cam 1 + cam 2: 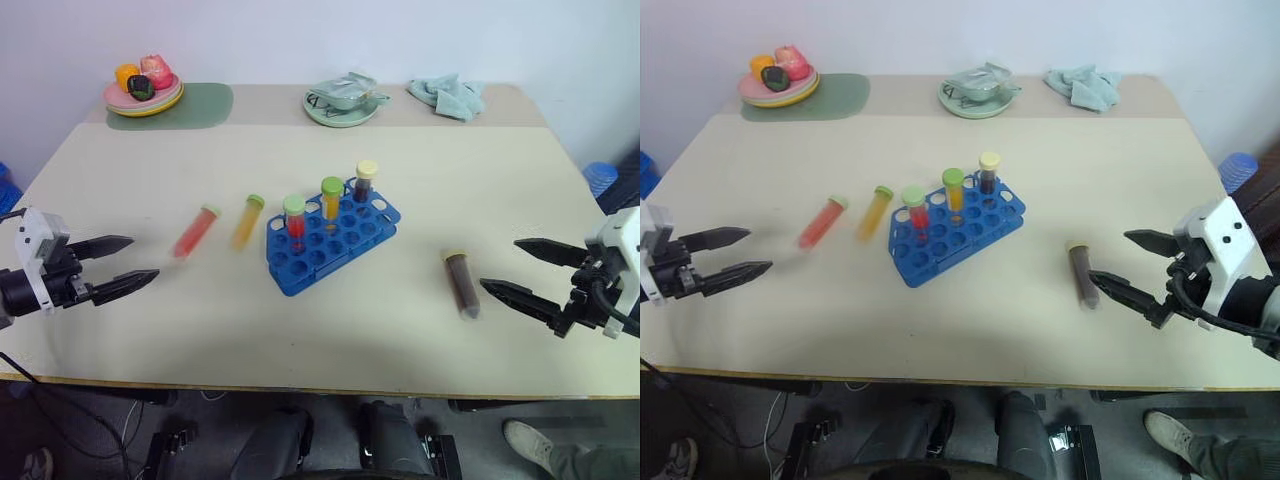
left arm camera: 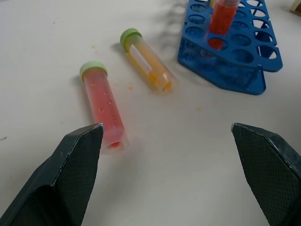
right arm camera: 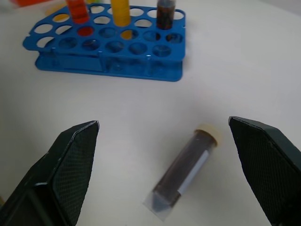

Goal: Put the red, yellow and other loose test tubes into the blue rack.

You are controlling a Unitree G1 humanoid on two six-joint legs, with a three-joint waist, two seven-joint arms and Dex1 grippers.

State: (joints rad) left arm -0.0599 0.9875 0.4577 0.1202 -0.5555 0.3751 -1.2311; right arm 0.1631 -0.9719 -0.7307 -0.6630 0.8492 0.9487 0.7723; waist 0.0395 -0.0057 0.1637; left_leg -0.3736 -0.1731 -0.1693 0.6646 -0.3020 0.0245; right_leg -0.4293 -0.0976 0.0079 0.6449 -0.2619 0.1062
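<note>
Left pincer (image 1: 130, 261) wide open, empty, right pincer (image 1: 518, 268) likewise

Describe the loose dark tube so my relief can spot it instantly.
Start at the blue rack mid-table, then look toward the right gripper. The dark brown tube lies flat there, alone, pale cap pointing away from the robot. The other loose tubes, red and orange-yellow, lie to the rack's left.

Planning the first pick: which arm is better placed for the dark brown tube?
Right. The dark brown tube lies on the table just ahead of the open right gripper; the left gripper is across the table.
</note>
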